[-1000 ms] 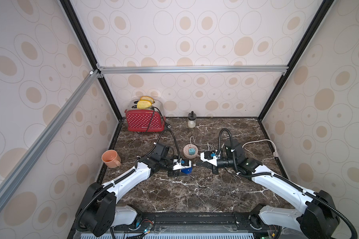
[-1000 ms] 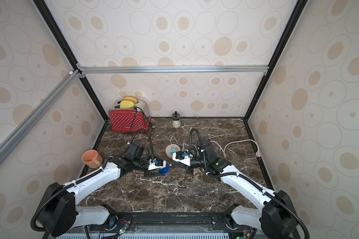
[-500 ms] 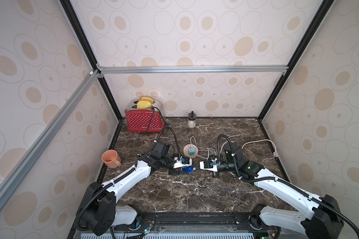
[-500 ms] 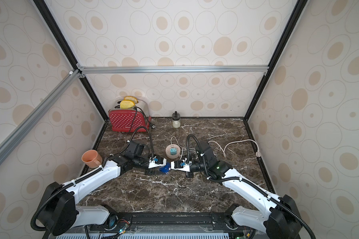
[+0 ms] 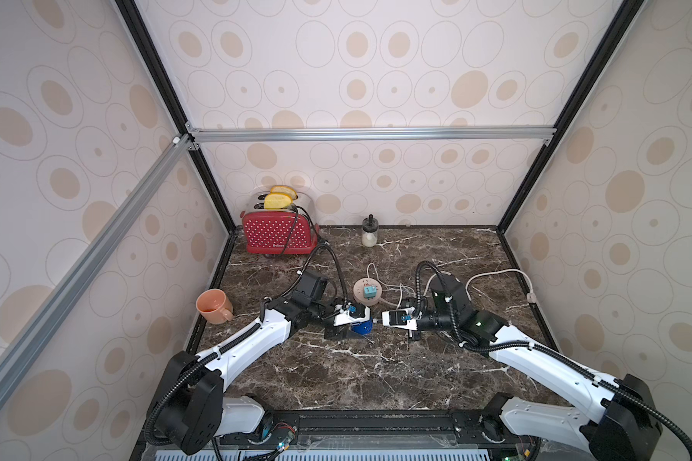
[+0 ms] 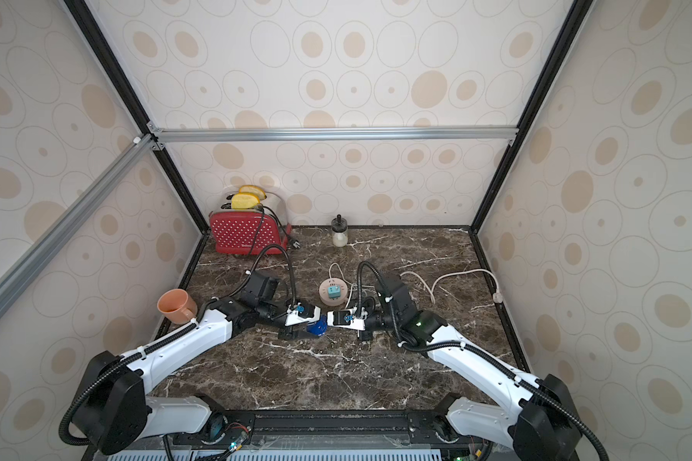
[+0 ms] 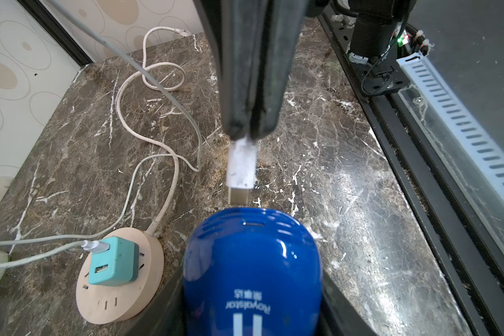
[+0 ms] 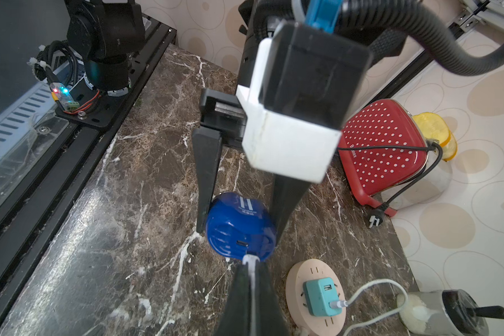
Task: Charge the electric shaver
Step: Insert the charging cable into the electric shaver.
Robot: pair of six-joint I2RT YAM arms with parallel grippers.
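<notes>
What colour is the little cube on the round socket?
Teal cube adapter, clearest in the left wrist view.

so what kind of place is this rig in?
Likely a mock kitchen counter inside a lab enclosure: marble-look countertop, red toaster with bread, orange mug, wallpapered panels on an aluminium frame.

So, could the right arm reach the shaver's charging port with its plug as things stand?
Probably yes: the left pincer grips the electric shaver by its sides, its port faces the plug in the right pincer, nothing between.
</notes>
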